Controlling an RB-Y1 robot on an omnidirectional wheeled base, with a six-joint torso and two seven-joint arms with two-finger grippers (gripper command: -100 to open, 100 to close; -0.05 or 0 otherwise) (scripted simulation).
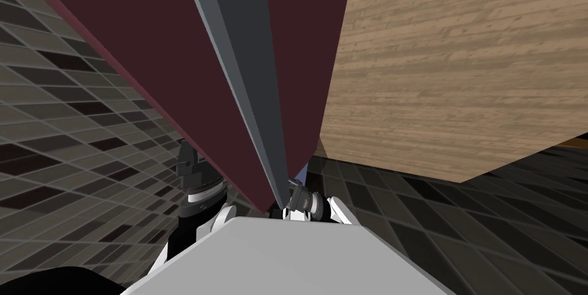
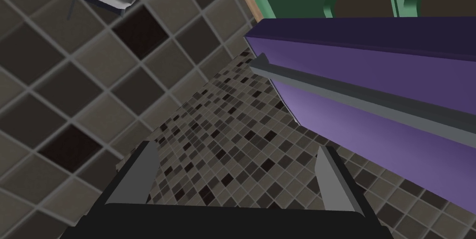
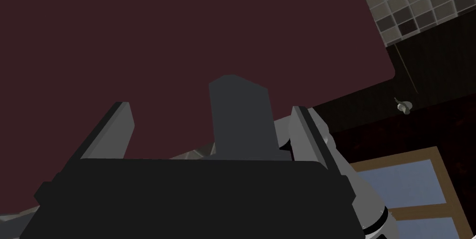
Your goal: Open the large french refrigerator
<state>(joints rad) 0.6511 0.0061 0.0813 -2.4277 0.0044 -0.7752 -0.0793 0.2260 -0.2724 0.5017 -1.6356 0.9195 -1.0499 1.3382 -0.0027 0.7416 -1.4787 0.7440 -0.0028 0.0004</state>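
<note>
The maroon refrigerator door [image 1: 143, 33] walls off the space ahead, and its grey handle [image 1: 247, 68] sits between the spread fingers of the right gripper [image 3: 210, 108]. A wooden panel [image 1: 459, 68] blocks the right. The tiled floor [image 1: 69, 136] lies open on the left.

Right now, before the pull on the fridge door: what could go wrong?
1. Right gripper has its fingers open astride the handle, not shut on it. A pull now would likely slip off.
2. It sits near the handle's end, so even a shut grip there may slide off.
3. Left gripper hangs open above the floor, with its arm close beside the door. The swinging door might strike that arm.
</note>
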